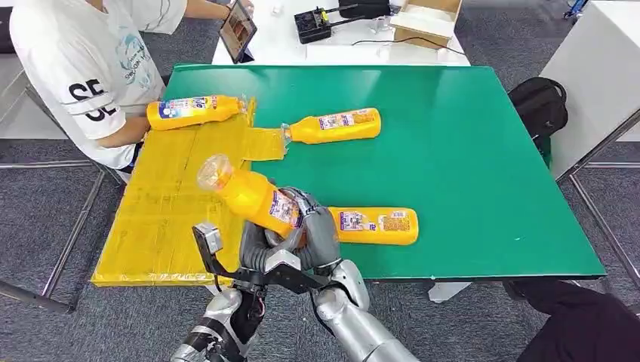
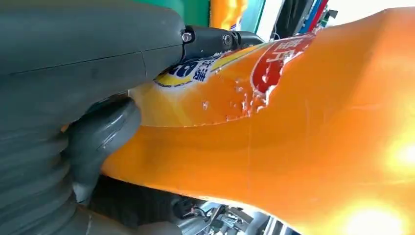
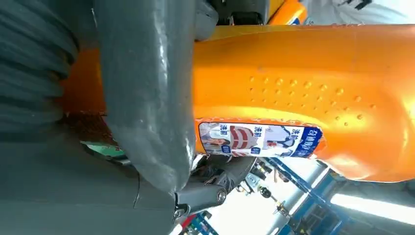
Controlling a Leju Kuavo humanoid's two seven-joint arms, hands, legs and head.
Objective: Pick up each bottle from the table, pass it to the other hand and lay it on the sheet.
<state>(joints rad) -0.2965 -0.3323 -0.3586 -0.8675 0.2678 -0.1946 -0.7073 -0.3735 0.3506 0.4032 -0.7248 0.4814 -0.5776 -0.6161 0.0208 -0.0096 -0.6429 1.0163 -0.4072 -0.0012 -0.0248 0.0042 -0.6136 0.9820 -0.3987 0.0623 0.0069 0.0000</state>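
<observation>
An orange bottle point(image 1: 249, 194) is held tilted above the front of the green table point(image 1: 468, 151), its clear cap end pointing up and left over the yellow sheet point(image 1: 158, 211). My right hand point(image 1: 318, 232) grips its lower body, thumb point(image 3: 147, 98) across the bottle point(image 3: 303, 83). My left hand point(image 1: 255, 247) also clasps it from below; in the left wrist view the thumb point(image 2: 100, 139) and a finger wrap the bottle point(image 2: 293, 142). One bottle point(image 1: 192, 111) lies on the sheet's far end. Another bottle point(image 1: 334, 126) lies on the table beside the sheet. A third bottle point(image 1: 375, 225) lies near the front edge.
A person in a white shirt point(image 1: 83, 60) sits at the sheet's far left corner. Behind the green table a white table carries a tablet point(image 1: 238, 30), a black device point(image 1: 313, 24) and a cardboard box point(image 1: 426, 21). A black backpack point(image 1: 540, 102) sits at the right.
</observation>
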